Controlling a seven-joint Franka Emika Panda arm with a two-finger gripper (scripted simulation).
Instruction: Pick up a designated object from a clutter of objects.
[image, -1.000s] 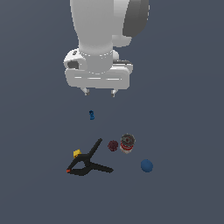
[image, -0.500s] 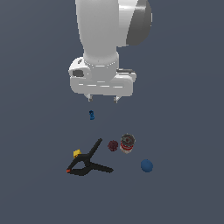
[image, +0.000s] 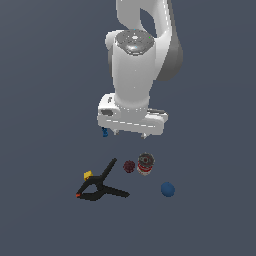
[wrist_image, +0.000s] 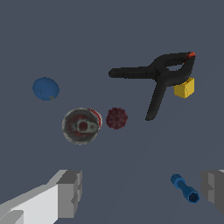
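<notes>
Arm (image: 137, 65) of smooth white casing, bulky and rounded, hangs above the flat grey-blue floor (image: 45, 100), its gripper (image: 130, 134) high over the clutter with the blocky grey fingers (wrist_image: 70, 193) spread wide and holding nothing. Black spring clamp (image: 100, 184), matte, forked, orange-tipped, lies with a small yellow block (image: 88, 175) touching its jaw end. Soup can (image: 145, 163), a short upright cylinder with red-and-white label and dull grey pull-tab lid, stands just beside the pitted dark red ball (image: 129, 166), with the smooth blue ball (image: 167, 189) near on its other side, and the tiny blue piece (wrist_image: 184, 188), a ridged peg, lies well apart near one finger.
</notes>
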